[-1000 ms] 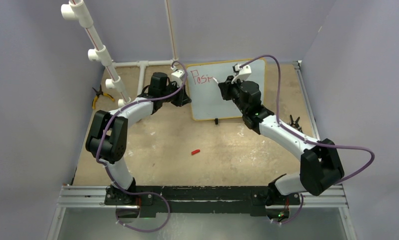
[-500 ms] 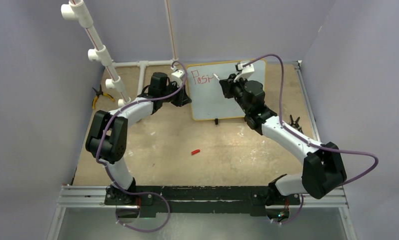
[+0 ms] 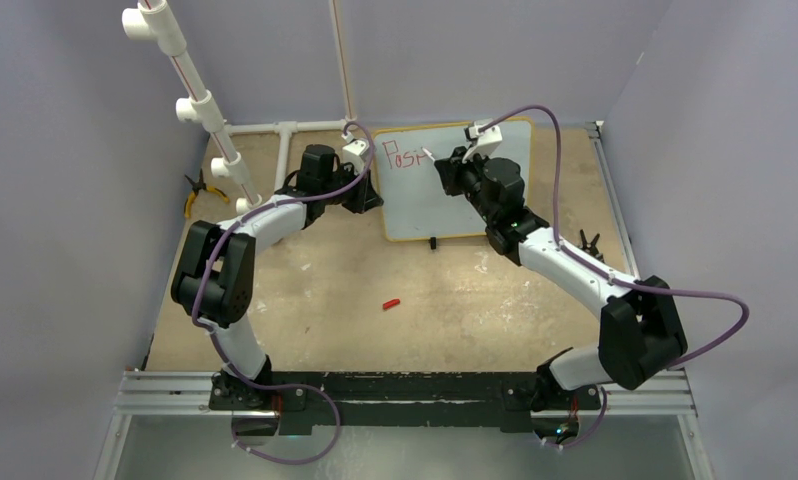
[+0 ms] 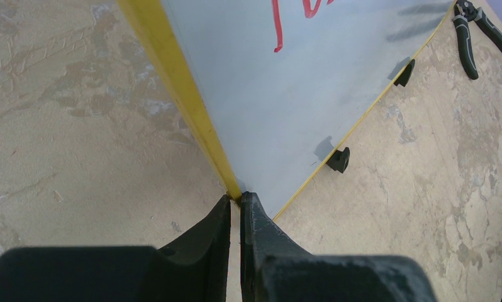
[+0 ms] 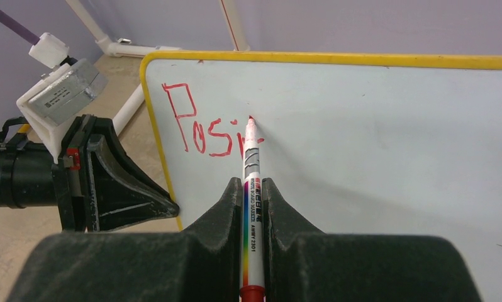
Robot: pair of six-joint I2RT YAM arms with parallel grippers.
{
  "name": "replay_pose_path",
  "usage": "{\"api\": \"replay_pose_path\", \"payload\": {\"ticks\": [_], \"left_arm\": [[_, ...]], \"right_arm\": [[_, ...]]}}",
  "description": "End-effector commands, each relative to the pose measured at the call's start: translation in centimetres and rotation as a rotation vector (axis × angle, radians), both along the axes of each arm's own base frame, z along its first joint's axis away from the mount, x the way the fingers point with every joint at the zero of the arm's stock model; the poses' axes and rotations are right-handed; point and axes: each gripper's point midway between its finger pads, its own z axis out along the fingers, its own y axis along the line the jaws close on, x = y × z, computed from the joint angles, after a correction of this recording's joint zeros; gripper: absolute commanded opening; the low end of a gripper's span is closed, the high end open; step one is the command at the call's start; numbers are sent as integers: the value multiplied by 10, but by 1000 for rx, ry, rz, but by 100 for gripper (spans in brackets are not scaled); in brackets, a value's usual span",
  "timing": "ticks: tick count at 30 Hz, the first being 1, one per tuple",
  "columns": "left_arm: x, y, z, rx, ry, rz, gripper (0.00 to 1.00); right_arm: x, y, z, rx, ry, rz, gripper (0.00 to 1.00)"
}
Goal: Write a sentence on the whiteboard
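The whiteboard [image 3: 425,205] stands tilted at the back of the table, with a yellow frame and small black feet. The sentence [image 3: 405,158] is red writing at its top left, reading "Posi" in the right wrist view [image 5: 201,132]. My right gripper [image 5: 253,185] is shut on a white marker [image 5: 251,157], and its red tip touches the board just right of the last letter. My left gripper [image 4: 239,200] is shut on the whiteboard's yellow frame at its lower left corner. Both the left gripper [image 3: 370,195] and the right gripper [image 3: 445,170] are at the board in the top view.
A red marker cap [image 3: 391,303] lies mid-table. Yellow-handled pliers [image 3: 197,195] lie at the left, black pliers [image 3: 587,243] to the right of the board. A white pipe frame [image 3: 190,90] rises at the back left. Grey walls enclose the table.
My right gripper with the marker shifted slightly right and then back left along the first line of writing. The left arm and the board have not moved.
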Motion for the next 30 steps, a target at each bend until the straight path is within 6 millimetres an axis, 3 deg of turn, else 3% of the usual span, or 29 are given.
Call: {"api": "replay_pose_path", "payload": {"ticks": [1,11,16,30], "left_arm": [[4,-7,27,-24,-71,-24,0],[4,-7,29,-27,-75,-24,0],[4,-7,30,-28,-77,-24,0],[4,-7,30,-27,-76,-22,0]], "right_arm": [[-1,-5,8,12,-24,-19,0],[-10,-7,-19,-4,43,-9,0],[-13,-10,-21,-6,47,-17,0],[-13,-17,26,34,-56,-43,0]]}}
